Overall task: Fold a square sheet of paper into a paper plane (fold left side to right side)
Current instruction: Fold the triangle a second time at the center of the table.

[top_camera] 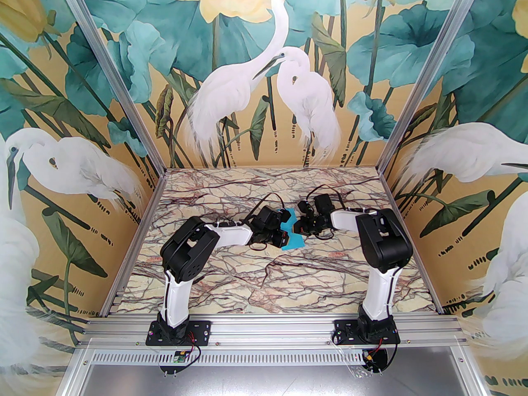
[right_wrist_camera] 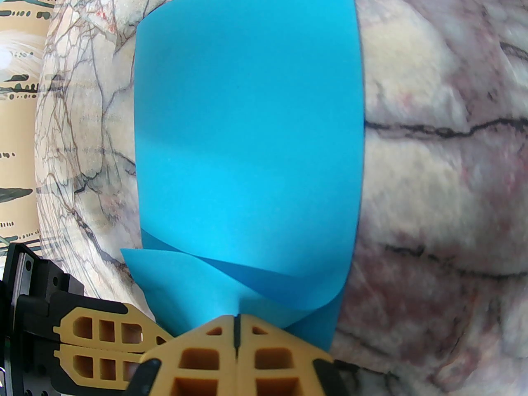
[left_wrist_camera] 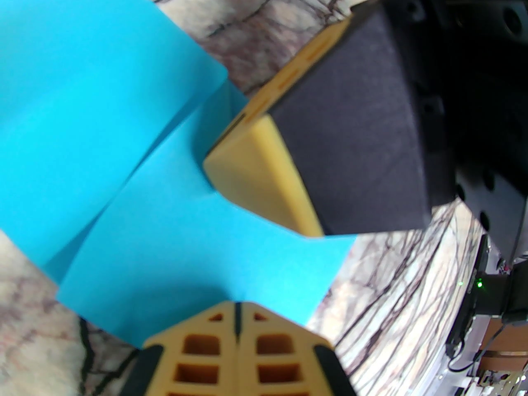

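The square sheet of paper (top_camera: 294, 242) is turquoise-blue and lies mid-table, partly folded, with one flap curling up off the lower layer (right_wrist_camera: 247, 138). Both grippers meet over it. My left gripper (top_camera: 282, 236) comes in from the left, and its shut tan fingertips (left_wrist_camera: 237, 309) rest on the paper's near edge (left_wrist_camera: 185, 241). From the right, my right gripper (top_camera: 300, 230) reaches in shut, its tip (right_wrist_camera: 236, 322) down on the paper where the flap bends. The left wrist view has that right gripper (left_wrist_camera: 212, 161) pressing on the lower layer beside the flap. Whether paper sits between any pads is hidden.
The marbled table top (top_camera: 268, 279) is open in front of and behind the arms. Painted walls with metal posts (top_camera: 159, 167) close in the left, back and right. The left gripper's fingers (right_wrist_camera: 103, 329) sit close beside my right fingertips.
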Controlling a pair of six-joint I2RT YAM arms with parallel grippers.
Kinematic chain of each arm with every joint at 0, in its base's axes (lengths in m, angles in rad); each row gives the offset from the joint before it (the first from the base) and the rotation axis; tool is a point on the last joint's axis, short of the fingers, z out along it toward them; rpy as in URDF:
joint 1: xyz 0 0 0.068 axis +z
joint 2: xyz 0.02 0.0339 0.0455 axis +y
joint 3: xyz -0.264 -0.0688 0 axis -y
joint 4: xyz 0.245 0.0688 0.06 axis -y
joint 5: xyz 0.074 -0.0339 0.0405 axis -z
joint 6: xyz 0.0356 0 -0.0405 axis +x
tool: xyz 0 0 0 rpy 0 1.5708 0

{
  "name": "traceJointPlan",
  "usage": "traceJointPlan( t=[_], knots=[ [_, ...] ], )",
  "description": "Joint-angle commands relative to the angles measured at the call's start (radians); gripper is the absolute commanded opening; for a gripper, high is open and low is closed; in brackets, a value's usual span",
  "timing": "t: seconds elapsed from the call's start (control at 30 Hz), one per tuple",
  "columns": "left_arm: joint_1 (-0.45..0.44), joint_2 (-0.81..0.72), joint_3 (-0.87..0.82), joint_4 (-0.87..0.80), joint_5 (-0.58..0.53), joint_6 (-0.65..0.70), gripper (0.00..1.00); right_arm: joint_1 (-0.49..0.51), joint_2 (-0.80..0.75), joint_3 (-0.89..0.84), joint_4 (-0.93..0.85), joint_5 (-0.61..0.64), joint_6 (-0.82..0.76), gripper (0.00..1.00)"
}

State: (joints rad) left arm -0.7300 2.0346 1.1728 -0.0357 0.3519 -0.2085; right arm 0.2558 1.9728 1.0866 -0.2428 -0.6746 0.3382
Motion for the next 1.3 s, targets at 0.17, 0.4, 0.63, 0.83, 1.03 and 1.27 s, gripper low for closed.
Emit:
traceJointPlan(
  t=[0.17, 0.4, 0.63, 0.83, 1.03, 1.27],
  knots=[
    [-0.011, 0.022, -0.073, -0.086, -0.071, 0.017, 0.00, -0.037, 0.038, 0.056, -0.052, 0.038, -0.025, 0.00],
    [-0.011, 0.020, -0.085, -0.078, -0.070, 0.017, 0.00, -0.071, 0.050, 0.069, -0.047, 0.038, -0.030, 0.00],
    [-0.009, -0.033, -0.060, -0.058, -0.015, -0.015, 0.00, -0.087, -0.002, 0.102, -0.052, 0.026, -0.009, 0.00],
    [0.048, -0.162, 0.038, -0.039, 0.068, -0.067, 0.12, -0.101, -0.138, 0.083, -0.065, 0.035, 0.014, 0.06],
    [0.124, -0.282, -0.012, -0.035, 0.081, -0.081, 0.24, -0.105, -0.255, -0.016, -0.015, -0.010, 0.059, 0.11],
    [0.146, -0.247, -0.107, 0.007, 0.158, -0.124, 0.43, -0.098, -0.322, -0.141, 0.075, -0.037, 0.138, 0.18]
  ],
)
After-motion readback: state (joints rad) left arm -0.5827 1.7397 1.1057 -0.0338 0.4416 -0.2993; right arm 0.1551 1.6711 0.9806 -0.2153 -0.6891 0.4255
